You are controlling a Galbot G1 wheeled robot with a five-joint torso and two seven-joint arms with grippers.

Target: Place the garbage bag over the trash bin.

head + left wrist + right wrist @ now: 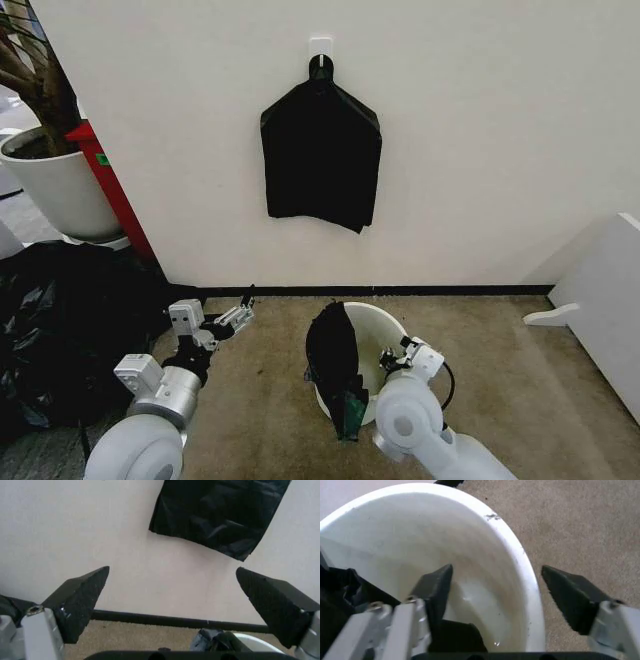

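a flat black sheet-like bundle (321,155) hangs from a white hook (320,46) at upper centre of the head view. at lower centre on the beige carpet (500,370) stands the small round white plastic bucket (385,322), with the thin crinkled black plastic garbage bag (333,358) draped over its left rim. the right gripper (495,592) straddles the bucket's right rim, jaws spread. the left gripper (236,318), lower left, is empty with jaws apart.

An office-like room corner: plain white wall (480,130), black baseboard (400,291), beige carpet (500,380), potted plant (50,170).
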